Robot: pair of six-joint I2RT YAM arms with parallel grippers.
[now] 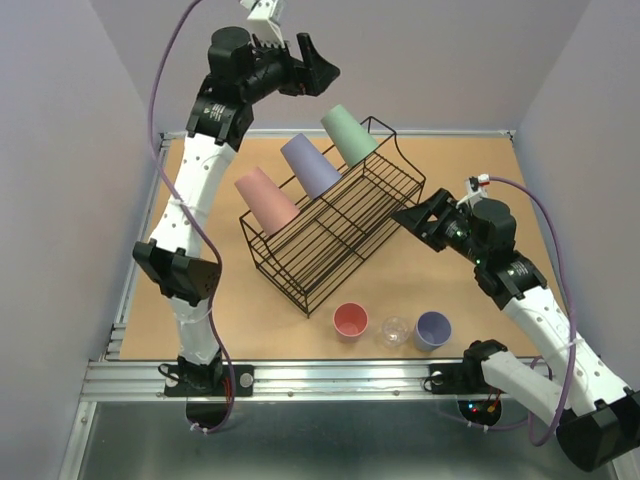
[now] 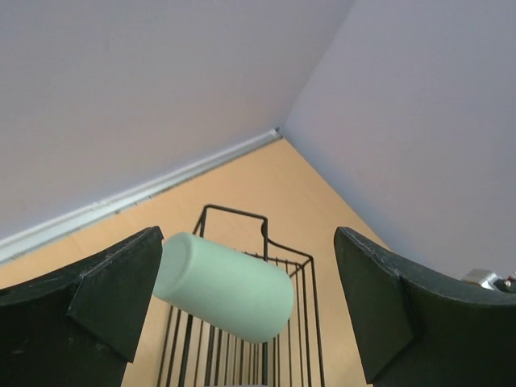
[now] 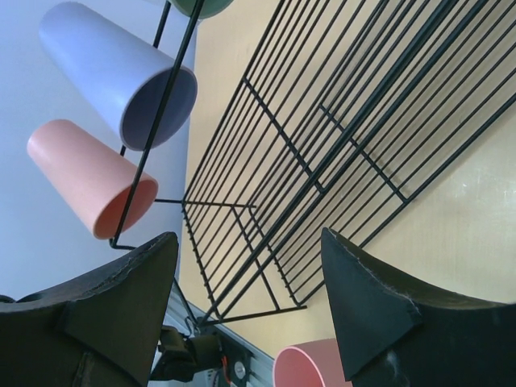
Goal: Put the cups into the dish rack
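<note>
The black wire dish rack (image 1: 345,240) lies diagonally mid-table. Three large cups sit upside down along its far-left side: pink (image 1: 264,199), lavender (image 1: 310,165) and green (image 1: 349,133). On the table in front stand a small pink cup (image 1: 350,320), a tiny clear cup (image 1: 396,331) and a small lavender cup (image 1: 433,329). My left gripper (image 1: 305,60) is open and empty, raised above and behind the green cup (image 2: 224,287). My right gripper (image 1: 425,222) is open and empty beside the rack's right end (image 3: 322,137); the small pink cup's rim (image 3: 310,367) shows below it.
Grey walls enclose the table on three sides. An aluminium rail (image 1: 330,378) runs along the near edge by the arm bases. The rack's raised end (image 1: 385,135) stands at the far right of the rack.
</note>
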